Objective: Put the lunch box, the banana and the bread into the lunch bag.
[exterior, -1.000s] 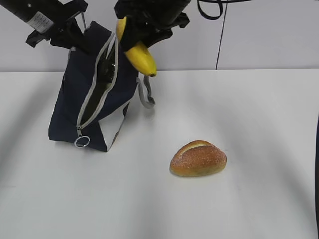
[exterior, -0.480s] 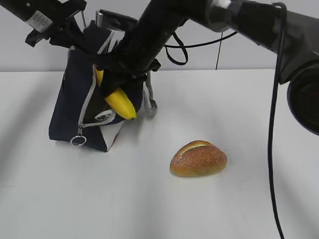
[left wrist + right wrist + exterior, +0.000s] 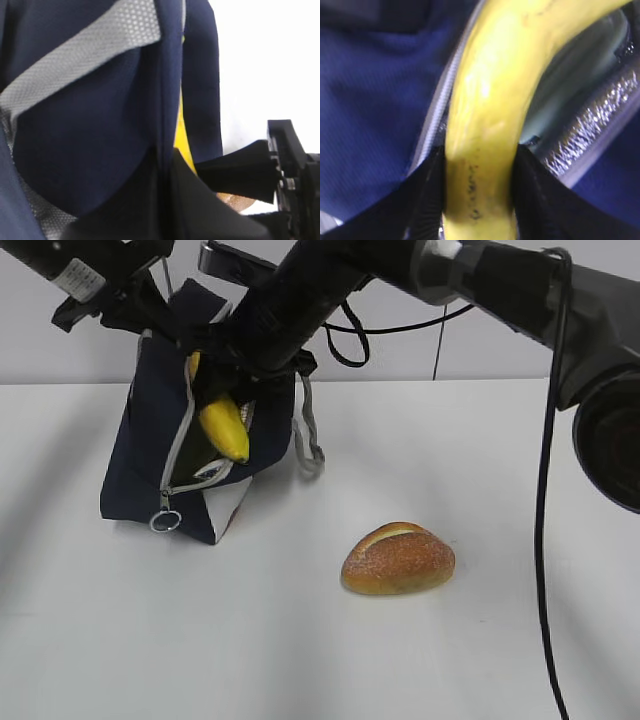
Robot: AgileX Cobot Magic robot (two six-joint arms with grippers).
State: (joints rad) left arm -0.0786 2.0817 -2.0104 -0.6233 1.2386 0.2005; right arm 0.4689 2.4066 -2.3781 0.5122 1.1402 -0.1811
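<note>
The navy lunch bag stands at the table's left with its grey-edged zipper mouth gaping. My left gripper is shut on the bag's top fabric, holding it up. My right gripper is shut on the yellow banana, whose lower end pokes out of the bag's mouth. In the right wrist view the banana runs between the black fingers against the silver lining. The bread lies on the table to the right. A pale greenish surface shows inside the bag; I cannot tell whether it is the lunch box.
The bag's grey strap hangs down its right side and a metal zipper ring dangles at the front. The white table stretches bare around the bread. A black cable hangs from the right arm.
The right arm has swung down from above the bag and brought the banana into the zipper opening. The bag has shifted slightly. The left gripper and the bread have stayed put.
</note>
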